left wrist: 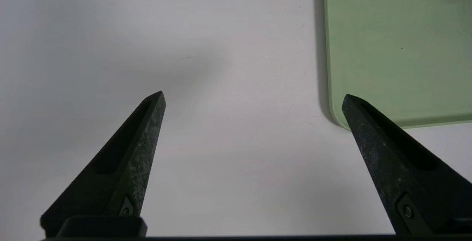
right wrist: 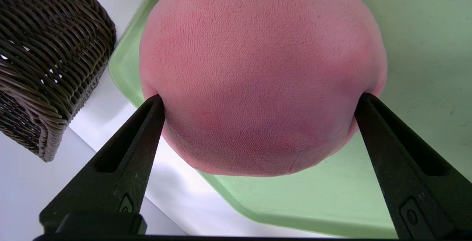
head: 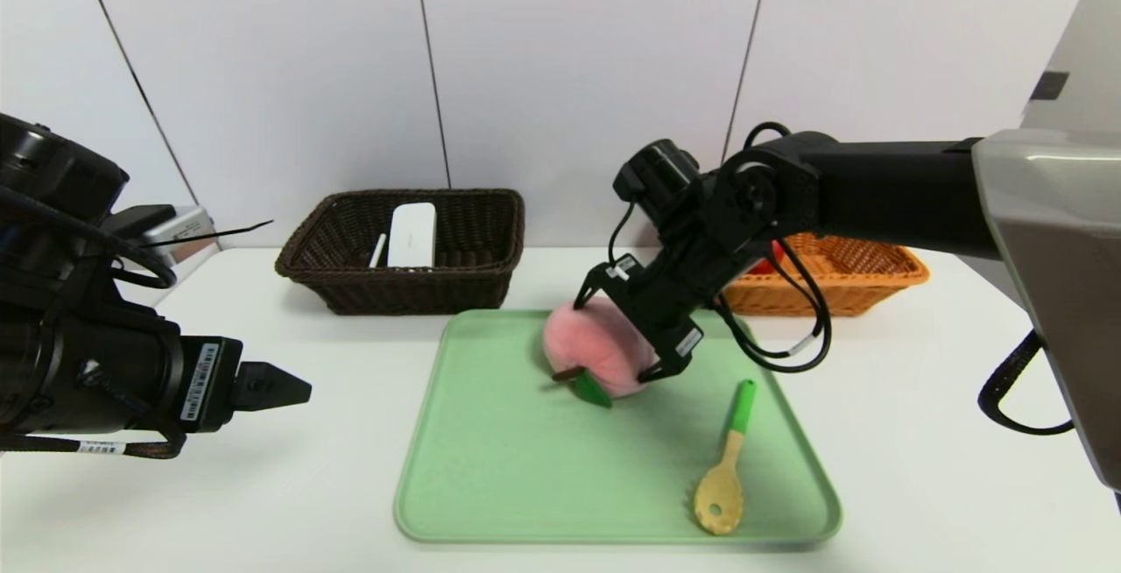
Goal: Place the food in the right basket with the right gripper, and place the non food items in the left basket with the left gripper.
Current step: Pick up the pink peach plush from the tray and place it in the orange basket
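Note:
A pink plush peach with a green leaf lies on the far part of the green tray. My right gripper is down over it, open at full spread. In the right wrist view the peach fills the gap of the right gripper, and both fingertips touch its sides. A wooden slotted spoon with a green handle lies on the tray's near right. My left gripper hovers open and empty over bare table, left of the tray. The left gripper has the tray's corner beside one finger.
The dark brown basket stands at the back left, holding a white box and a thin white stick. The orange basket stands at the back right, partly behind my right arm. The dark basket is close beside the peach.

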`<state>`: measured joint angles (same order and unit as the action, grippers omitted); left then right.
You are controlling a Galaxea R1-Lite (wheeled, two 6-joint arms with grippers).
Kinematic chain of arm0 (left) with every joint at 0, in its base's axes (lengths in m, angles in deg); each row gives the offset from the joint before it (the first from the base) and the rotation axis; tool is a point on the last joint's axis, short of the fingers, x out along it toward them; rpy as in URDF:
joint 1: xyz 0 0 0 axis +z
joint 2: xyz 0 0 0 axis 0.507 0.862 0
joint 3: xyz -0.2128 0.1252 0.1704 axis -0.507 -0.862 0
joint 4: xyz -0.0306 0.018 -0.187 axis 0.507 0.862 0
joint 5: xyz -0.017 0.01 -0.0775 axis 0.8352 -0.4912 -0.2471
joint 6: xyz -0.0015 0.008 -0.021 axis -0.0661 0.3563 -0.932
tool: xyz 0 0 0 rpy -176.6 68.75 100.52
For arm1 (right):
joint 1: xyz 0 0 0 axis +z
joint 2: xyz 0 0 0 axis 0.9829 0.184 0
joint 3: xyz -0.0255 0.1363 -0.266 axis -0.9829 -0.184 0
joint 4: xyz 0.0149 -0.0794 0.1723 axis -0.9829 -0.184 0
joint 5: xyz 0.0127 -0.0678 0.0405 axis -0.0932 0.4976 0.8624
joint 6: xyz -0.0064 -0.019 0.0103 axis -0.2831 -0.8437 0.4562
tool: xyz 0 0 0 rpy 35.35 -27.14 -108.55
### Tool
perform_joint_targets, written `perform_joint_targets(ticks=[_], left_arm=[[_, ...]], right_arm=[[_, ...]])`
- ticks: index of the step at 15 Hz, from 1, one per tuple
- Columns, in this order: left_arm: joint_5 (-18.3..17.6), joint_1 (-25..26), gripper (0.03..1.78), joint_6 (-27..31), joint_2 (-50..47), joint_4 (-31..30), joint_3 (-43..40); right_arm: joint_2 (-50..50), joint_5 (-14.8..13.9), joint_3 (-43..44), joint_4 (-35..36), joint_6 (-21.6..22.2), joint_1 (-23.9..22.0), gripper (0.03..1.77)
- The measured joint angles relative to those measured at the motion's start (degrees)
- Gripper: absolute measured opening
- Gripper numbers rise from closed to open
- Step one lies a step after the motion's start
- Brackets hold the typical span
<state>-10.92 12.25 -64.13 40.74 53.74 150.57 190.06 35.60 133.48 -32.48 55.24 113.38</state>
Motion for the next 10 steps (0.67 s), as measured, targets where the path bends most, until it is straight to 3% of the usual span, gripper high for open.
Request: perform_joint_targets(ticks=[10], left_arm=[[-0.1,0.1,1.69,-0.1,0.9,-1.2,0.0]], right_arm=[[0.9,0.3,0.0,-0.2,-0.6,0.1,1.70]])
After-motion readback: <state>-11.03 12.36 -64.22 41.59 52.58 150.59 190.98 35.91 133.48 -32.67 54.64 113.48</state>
